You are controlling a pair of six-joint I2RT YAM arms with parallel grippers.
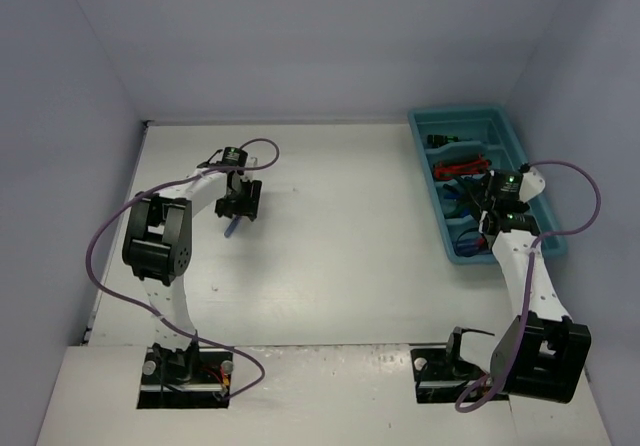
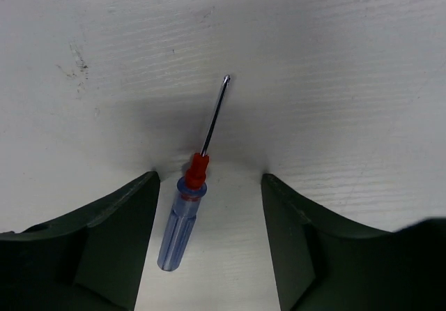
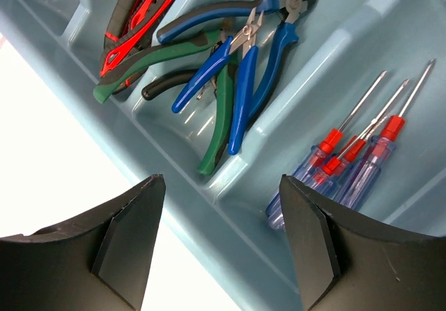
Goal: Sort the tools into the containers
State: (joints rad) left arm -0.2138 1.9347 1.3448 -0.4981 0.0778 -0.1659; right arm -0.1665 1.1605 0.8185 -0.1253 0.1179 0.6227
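A slim screwdriver [image 2: 180, 217] with a clear blue handle, a red collar and a thin steel shaft lies flat on the white table. It shows in the top view [image 1: 232, 229] at the left of the middle. My left gripper [image 2: 209, 178] is open and low over it, the handle between the fingers, nearer the left one. My right gripper [image 3: 221, 182] is open and empty above the teal tray [image 3: 174, 161], at the right in the top view [image 1: 460, 112]. The tray holds red-black utility knives [image 3: 136, 11], blue- and green-handled pliers [image 3: 237, 81] and four blue screwdrivers [image 3: 348, 164] in separate compartments.
White table [image 1: 340, 226] with grey walls on three sides. The tray stands against the right wall. Purple cables loop from both arms. The arm bases sit at the near edge.
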